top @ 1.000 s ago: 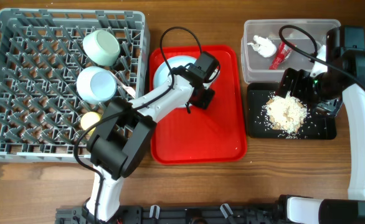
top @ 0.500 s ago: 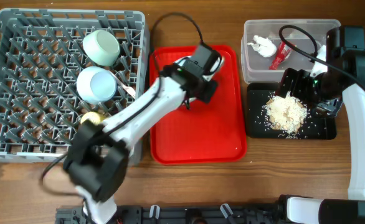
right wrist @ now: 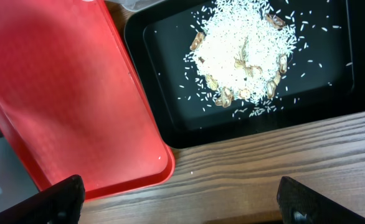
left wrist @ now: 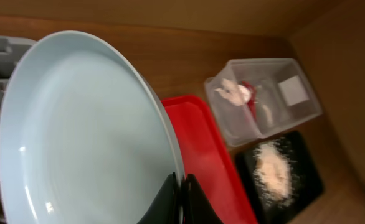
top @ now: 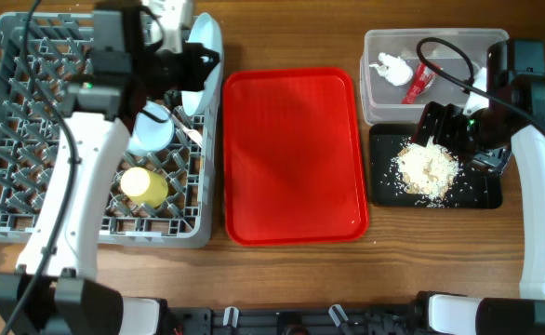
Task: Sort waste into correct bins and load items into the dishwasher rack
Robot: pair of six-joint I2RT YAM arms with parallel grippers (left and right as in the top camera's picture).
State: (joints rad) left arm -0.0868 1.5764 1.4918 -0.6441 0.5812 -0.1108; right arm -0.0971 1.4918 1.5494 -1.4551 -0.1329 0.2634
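My left gripper (left wrist: 182,194) is shut on the rim of the round pale plate (left wrist: 76,124). It holds the plate on edge over the back right corner of the grey dishwasher rack (top: 31,140); the plate also shows in the overhead view (top: 206,51). In the rack are a pale blue-green bowl (top: 147,135) and the yellow cup (top: 144,186); the second bowl is hidden by the arm. The clear tub (top: 384,102) holds the white tissue (top: 391,67) and red wrapper (top: 419,84). The black tray (top: 482,191) holds rice crumbs (top: 426,167). My right gripper (top: 443,130) is open and empty above the black tray.
The red serving tray (top: 293,154) lies bare between the rack and the bins; its corner shows in the right wrist view (right wrist: 58,93). A thin white piece (top: 191,136) lies in the rack beside the bowl. Wooden tabletop runs along the front edge.
My left arm lifted the plate off the red tray and swung it left to the rack's back right corner. The red tray is now bare. The right arm has not moved.
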